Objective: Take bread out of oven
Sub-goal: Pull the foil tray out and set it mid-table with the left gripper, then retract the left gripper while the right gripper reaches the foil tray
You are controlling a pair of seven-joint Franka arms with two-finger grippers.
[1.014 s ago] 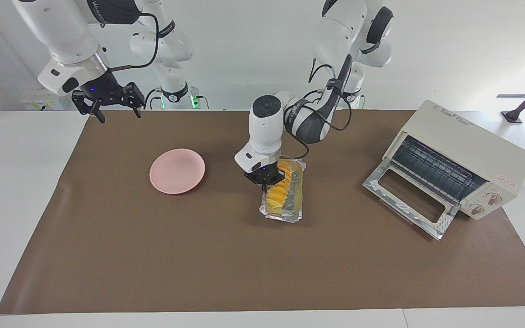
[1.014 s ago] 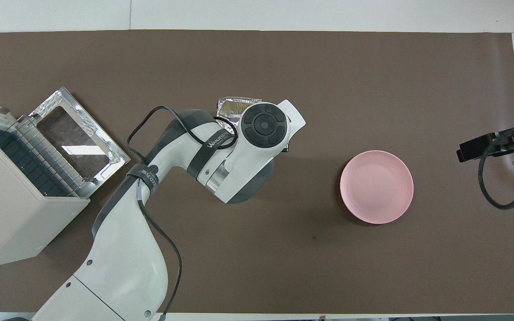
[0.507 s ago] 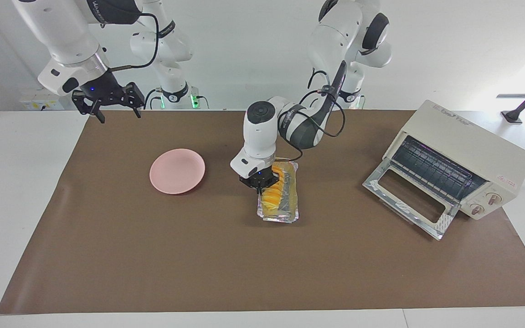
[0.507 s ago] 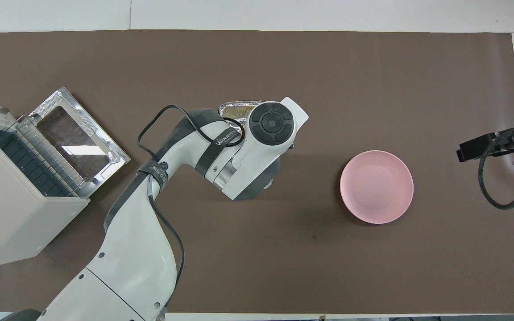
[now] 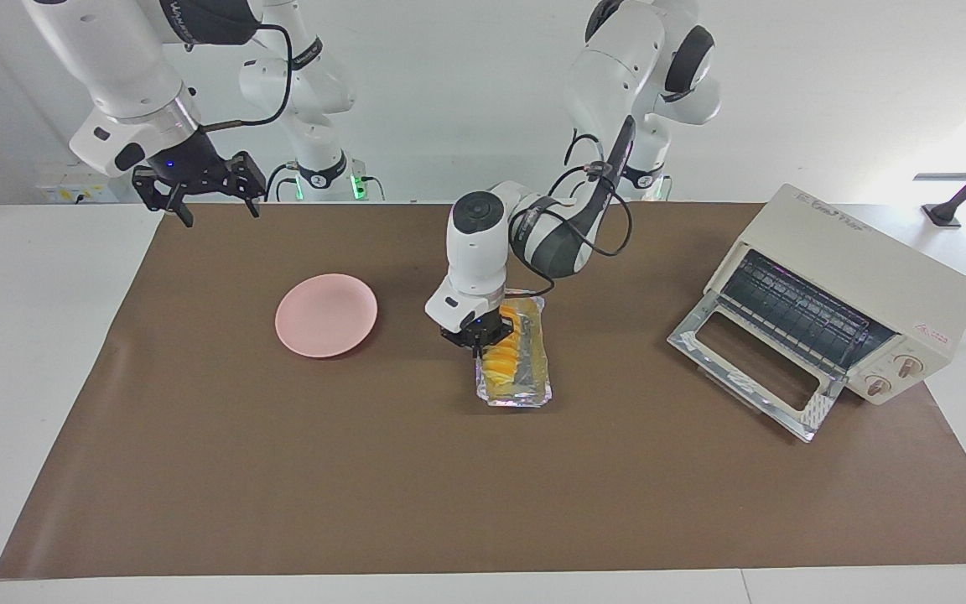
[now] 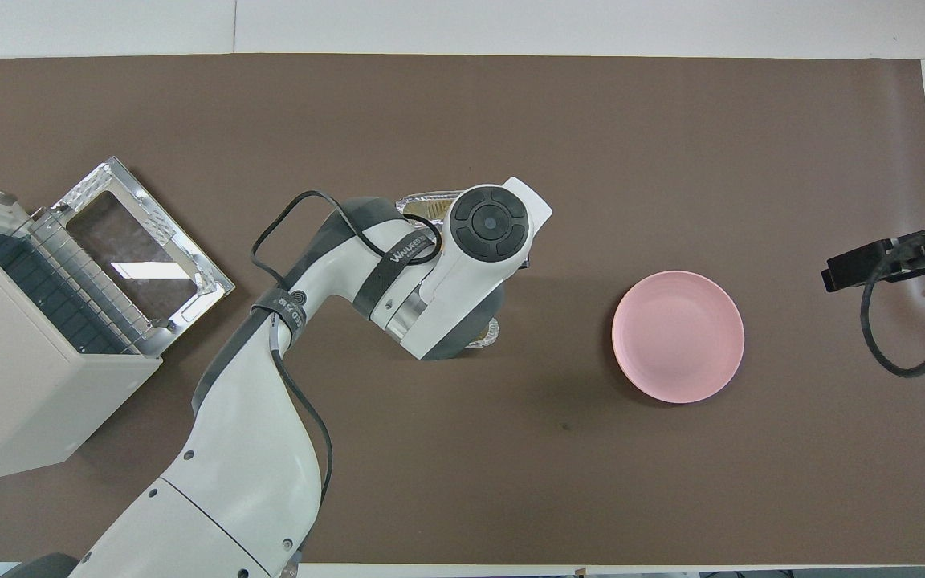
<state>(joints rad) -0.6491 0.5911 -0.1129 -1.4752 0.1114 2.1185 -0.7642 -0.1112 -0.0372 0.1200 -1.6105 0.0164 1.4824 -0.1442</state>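
— Where do I stand with the bread [image 5: 501, 352]?

— It's out of the oven [image 5: 848, 285]. It lies in the foil tray [image 5: 533, 387] on the mat [image 5: 282, 470], mid-table, between the plate [image 5: 326, 315] and the oven, whose door [image 5: 751, 369] hangs open. My left gripper [image 5: 476, 338] is down at the tray's edge toward the plate, about midway along its long side. I can't tell whether it's clenched on the foil rim, on the loaf, or let go; from overhead the wrist covers nearly all of it.

— So what worries you?

— That uncertainty. If I lift away while the fingers are pinching thin foil, I judge the tray could tip or crumple and roll the loaf onto the mat. If I've only caught a slice or two, the loaf might drag or tear as I rise.

— And the right gripper [image 5: 198, 186]?

— Waiting, spread open in the air over the middle of the mat's edge at its own end. No trouble there.

— The open door?

— Well apart from the tray. I'd only clip it by swinging the left elbow wide toward the oven on the way home.
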